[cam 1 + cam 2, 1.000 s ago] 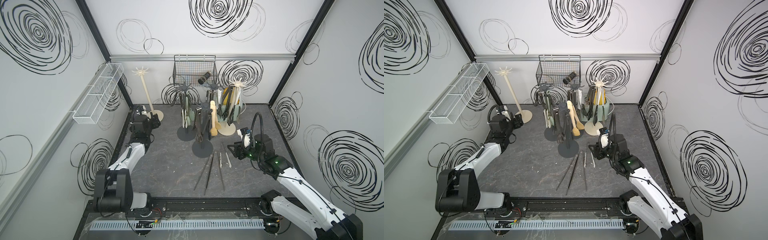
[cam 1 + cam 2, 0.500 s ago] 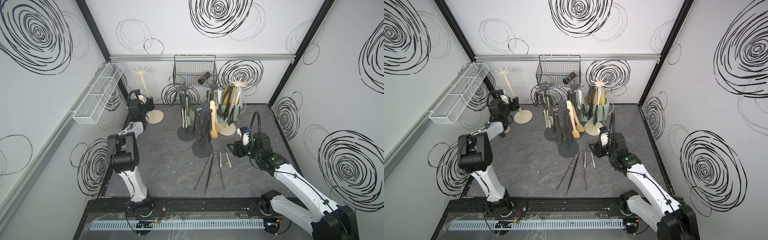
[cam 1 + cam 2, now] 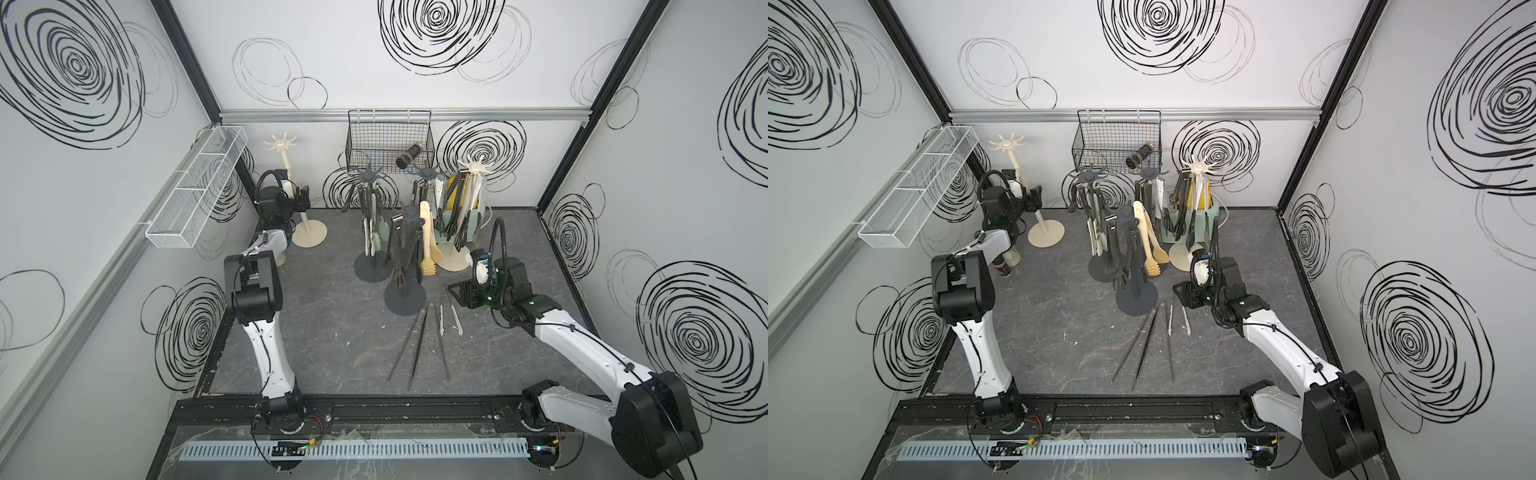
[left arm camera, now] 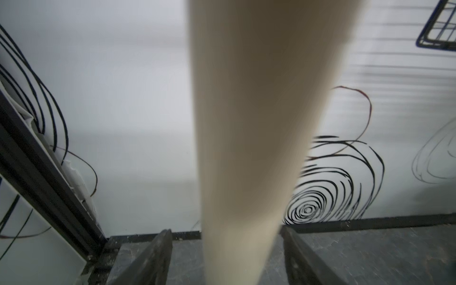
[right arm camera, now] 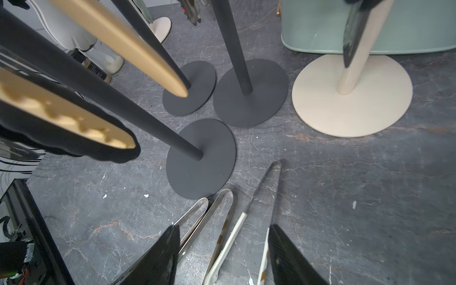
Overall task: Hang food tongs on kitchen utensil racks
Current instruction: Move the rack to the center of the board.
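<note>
The left gripper (image 4: 224, 230) stood open around the pole (image 4: 246, 123) of the left cream rack (image 3: 286, 164), at the back left corner. In the left wrist view there was a gap between the pole and each finger (image 4: 153, 256), so it held nothing.

The right gripper (image 5: 223, 228) was open too, low over the floor (image 3: 332, 332), just to the right of the base of the front dark rack (image 3: 405, 297). In the right wrist view steel tongs (image 5: 225, 197) and a white-armed pair (image 5: 237, 229) lay below, between its fingers (image 5: 160, 259). Neither finger touched them. A long black pair (image 3: 418, 349) lay beside these, nearer to the front edge.

The other tongs hung on the dark racks and on the right cream rack (image 3: 476, 166), close together at the back middle. The wooden tongs (image 3: 428, 245) hung by the front dark rack.
</note>
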